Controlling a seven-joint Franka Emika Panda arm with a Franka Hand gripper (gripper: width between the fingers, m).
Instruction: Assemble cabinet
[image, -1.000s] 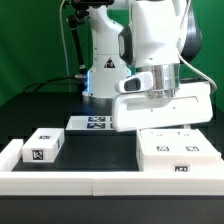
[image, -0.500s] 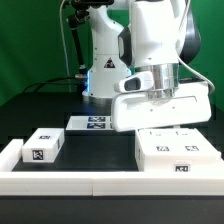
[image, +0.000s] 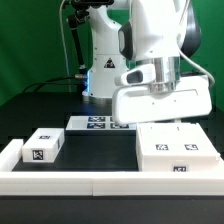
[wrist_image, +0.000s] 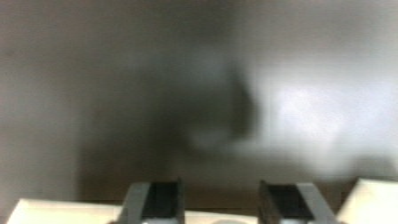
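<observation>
My gripper (image: 160, 88) is closing on a wide white cabinet part. This part, at the exterior view's right, has small tags. A small white box part (image: 42, 145) with tags lies at the exterior view's left. In the wrist view the gripper (wrist_image: 228, 203) shows two dark fingers (wrist_image: 159, 201) with a white surface (wrist_image: 222, 212) between them. The rest of that view is blurred grey.
The marker board (image: 97, 122) lies on the black table by the robot base (image: 100, 70). A low white border rail (image: 90, 184) runs along the front edge. Green walls stand behind.
The gripper has closed further on the wide white part.
</observation>
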